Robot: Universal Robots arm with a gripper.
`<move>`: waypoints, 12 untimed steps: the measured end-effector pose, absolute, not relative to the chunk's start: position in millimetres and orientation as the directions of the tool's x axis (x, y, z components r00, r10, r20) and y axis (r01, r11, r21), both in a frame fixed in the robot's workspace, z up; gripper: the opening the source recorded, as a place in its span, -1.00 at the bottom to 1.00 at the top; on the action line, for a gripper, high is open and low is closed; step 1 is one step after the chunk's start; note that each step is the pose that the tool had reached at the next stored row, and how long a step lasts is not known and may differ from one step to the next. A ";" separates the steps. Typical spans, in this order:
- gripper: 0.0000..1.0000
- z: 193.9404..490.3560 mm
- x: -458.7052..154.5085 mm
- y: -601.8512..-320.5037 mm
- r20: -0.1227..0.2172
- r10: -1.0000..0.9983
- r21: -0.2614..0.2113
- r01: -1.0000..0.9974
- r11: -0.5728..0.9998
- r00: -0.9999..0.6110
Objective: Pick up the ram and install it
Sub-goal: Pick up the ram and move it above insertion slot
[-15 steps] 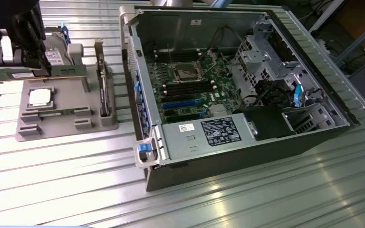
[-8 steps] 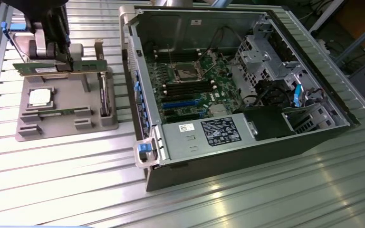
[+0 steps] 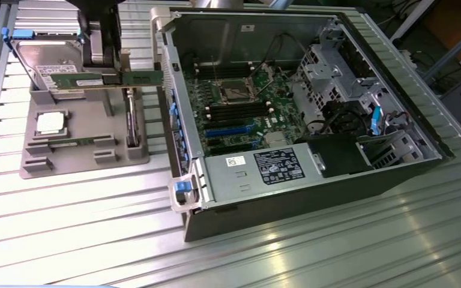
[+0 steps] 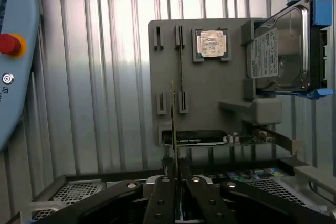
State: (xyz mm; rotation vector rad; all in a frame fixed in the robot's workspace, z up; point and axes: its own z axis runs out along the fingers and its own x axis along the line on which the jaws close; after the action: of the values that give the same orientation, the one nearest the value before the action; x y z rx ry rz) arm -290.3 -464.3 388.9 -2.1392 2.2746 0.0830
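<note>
The ram [image 3: 94,80] is a long green stick, lifted and held level above the grey parts holder [image 3: 78,120], just off the open computer case's wall on the exterior view's left. My gripper [image 3: 112,77] is shut on it from above. In the wrist view the ram [image 4: 172,108] appears edge-on as a thin strip rising from between my fingers [image 4: 164,195]. The motherboard's black memory slots [image 3: 232,111] lie inside the case [image 3: 239,177].
The holder [image 4: 210,85] carries a square silver processor [image 4: 211,43], a hard drive [image 4: 281,51] with blue-edged bracket, another green stick [image 3: 78,142] and an expansion card [image 4: 197,138]. A pendant with a red button [image 4: 10,44] lies beside it. The table is ribbed metal.
</note>
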 end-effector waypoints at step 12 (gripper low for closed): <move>-0.73 393.4 -252.2 -464.3 -0.049 -0.997 0.034 -0.998 0.061 -0.062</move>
State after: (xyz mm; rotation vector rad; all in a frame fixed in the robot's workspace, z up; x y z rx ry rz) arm -252.2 -464.3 393.4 -2.1427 2.2787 0.0907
